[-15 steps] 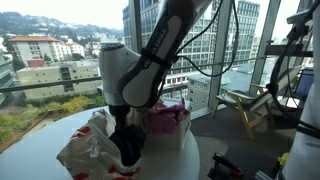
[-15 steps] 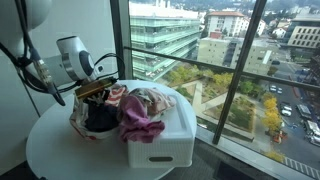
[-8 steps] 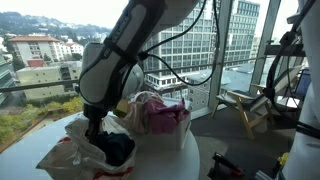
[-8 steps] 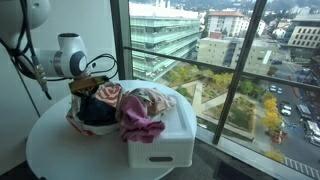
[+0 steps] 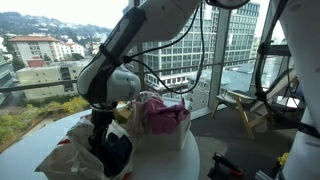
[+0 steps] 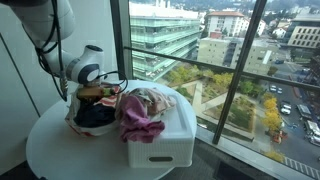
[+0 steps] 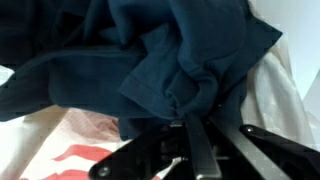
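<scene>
A robot arm (image 5: pixel 120 75) leans over a round white table (image 6: pixel 55 160) by a high-rise window, its jaws pinched nearly shut on a fold of blue cloth (image 7: pixel 150 60). In the wrist view the cloth bunches right at the jaw tips and spreads away from them, covering most of the frame. In both exterior views the cloth (image 5: pixel 117 155) hangs from the jaws as a dark bundle sitting in the mouth of a white bag (image 6: pixel 74 126) with red print, which lies crumpled on the table. Just beside the bag stands a white basket (image 6: pixel 160 145) heaped with pink and white laundry (image 6: pixel 142 112); how many pieces are in that heap cannot be told. Counted: one arm, one blue cloth, one bag, one basket, one table.
</scene>
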Controlling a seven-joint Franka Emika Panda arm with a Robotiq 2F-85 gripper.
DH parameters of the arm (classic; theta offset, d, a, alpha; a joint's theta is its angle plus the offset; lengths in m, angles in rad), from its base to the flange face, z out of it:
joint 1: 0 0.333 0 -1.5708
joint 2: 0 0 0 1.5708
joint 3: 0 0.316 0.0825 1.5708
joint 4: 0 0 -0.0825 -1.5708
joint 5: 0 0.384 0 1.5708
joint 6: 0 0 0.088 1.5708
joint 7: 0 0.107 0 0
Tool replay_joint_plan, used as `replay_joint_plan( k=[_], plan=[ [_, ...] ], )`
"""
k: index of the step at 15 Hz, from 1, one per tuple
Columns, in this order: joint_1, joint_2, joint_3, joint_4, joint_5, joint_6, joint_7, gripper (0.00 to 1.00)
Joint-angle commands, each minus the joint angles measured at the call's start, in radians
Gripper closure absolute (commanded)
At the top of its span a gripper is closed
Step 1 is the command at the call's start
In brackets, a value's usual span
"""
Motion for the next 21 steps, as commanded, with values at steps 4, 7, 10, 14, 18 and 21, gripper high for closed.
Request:
replay_joint_plan(
  k=[4, 7, 10, 14, 18, 21],
  plan=[
    [0.061, 0.088, -0.066, 0.08, -0.096, 0.166, -0.016, 0.98],
    [0.079, 0.109, -0.089, 0.086, -0.158, 0.221, 0.0, 0.91],
    [0.064, 0.099, -0.088, 0.07, -0.189, 0.232, 0.007, 0.63],
    [0.043, 0.032, -0.099, 0.016, -0.202, 0.224, 0.031, 0.32],
    [-0.015, -0.058, -0.092, -0.037, -0.17, 0.213, 0.061, 0.04],
    [-0.094, -0.145, -0.056, -0.073, -0.11, 0.217, 0.052, 0.0]
  ],
)
